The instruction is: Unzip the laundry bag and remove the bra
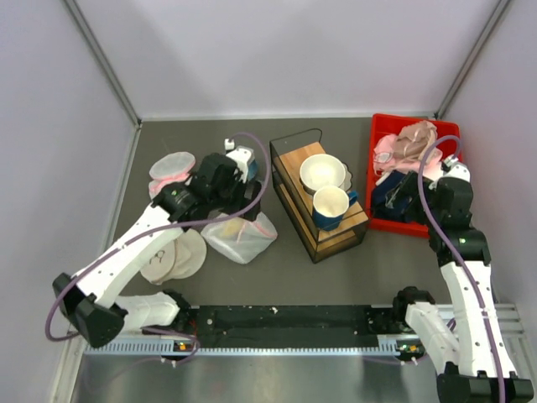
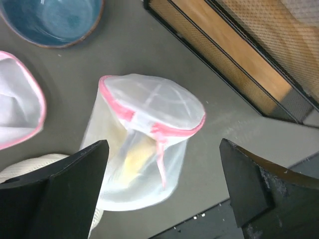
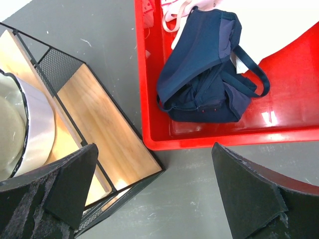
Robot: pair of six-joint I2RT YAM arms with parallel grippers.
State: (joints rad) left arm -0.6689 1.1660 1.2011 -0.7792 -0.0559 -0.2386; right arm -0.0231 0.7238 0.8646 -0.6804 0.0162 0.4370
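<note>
The laundry bag (image 1: 241, 236), a white mesh dome with pink zipper trim, lies on the grey table left of the rack. In the left wrist view the laundry bag (image 2: 149, 107) lies on its side with its pink zipper pull hanging down. The bra (image 2: 133, 158) shows as a yellow patch through the mesh. My left gripper (image 1: 228, 201) (image 2: 163, 144) is open and empty, hovering above the bag, which sits between the fingers. My right gripper (image 1: 394, 201) (image 3: 153, 149) is open and empty above the red bin.
A black wire rack (image 1: 295, 197) with wooden shelves holds bowls and a blue mug. The red bin (image 1: 382, 222) (image 3: 149, 99) holds a navy cloth (image 3: 204, 74) and pale pink garments (image 1: 411, 138). A flat white round bag (image 1: 172, 256), another pink-trimmed bag (image 2: 20, 99) and a blue bowl (image 2: 50, 20) lie nearby.
</note>
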